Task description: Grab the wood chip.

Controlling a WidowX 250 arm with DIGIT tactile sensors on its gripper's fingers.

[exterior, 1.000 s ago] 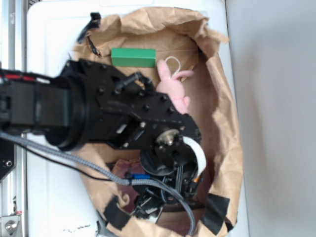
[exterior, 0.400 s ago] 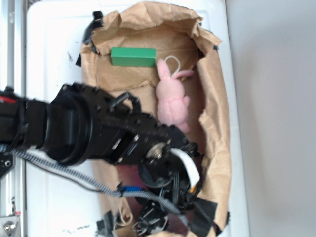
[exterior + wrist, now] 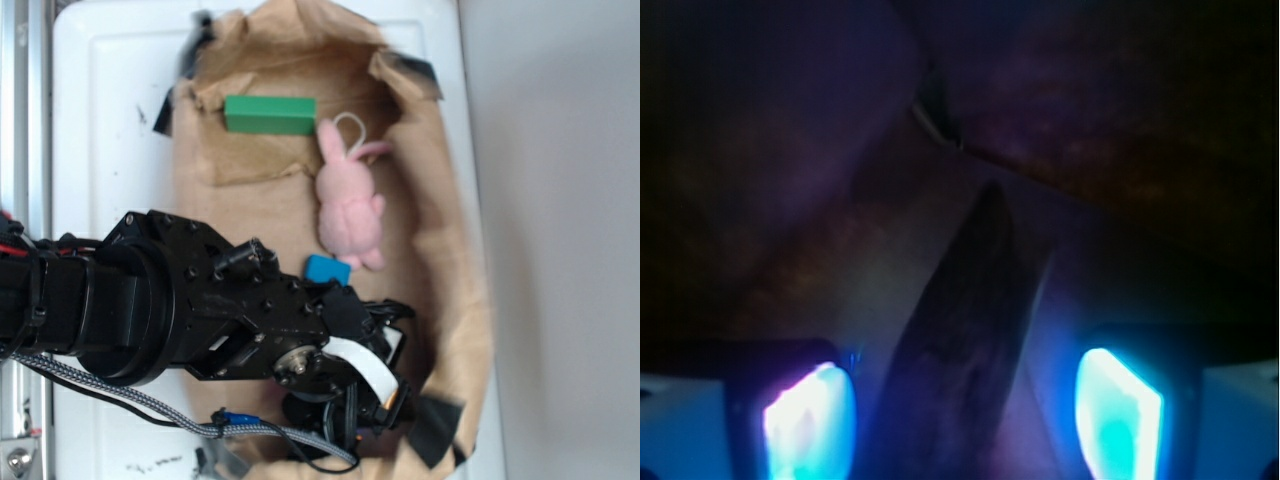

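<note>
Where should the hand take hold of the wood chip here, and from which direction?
Across its narrow width near the lower end, coming straight down: in the wrist view the wood chip lies long and flat between the open hand's fingers.

No text, label, brand, number or sign can be read in either view. The exterior view is too soft to show any marking on the objects or the arm. The wrist view is dark and shows no lettering.

Rough dark wood chip [image 3: 965, 340]; crumpled brown paper [image 3: 440, 250]
</note>
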